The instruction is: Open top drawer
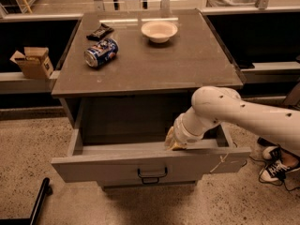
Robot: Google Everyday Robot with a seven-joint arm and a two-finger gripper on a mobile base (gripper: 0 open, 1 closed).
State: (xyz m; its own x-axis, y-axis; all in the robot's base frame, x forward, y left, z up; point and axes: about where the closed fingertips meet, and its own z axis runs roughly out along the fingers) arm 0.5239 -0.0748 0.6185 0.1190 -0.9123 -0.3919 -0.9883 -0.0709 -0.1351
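The top drawer (108, 165) of the grey cabinet stands pulled well out. Its flat front carries a small dark bail handle (152, 175) at the centre and a whitish scratch mark (220, 162) near the right end. The inside looks dark and empty. My gripper (172, 142) comes down from the white arm on the right and sits just behind the top edge of the drawer front, right of centre, inside the drawer. The wrist hides most of it.
On the cabinet top (187, 64) lie a blue can on its side (100, 53), a dark wrapper (100, 31) and a white bowl (159, 30). A cardboard box (32, 62) sits on the left ledge. Shoes (274, 165) are on the floor at right, a black bar (37, 203) at lower left.
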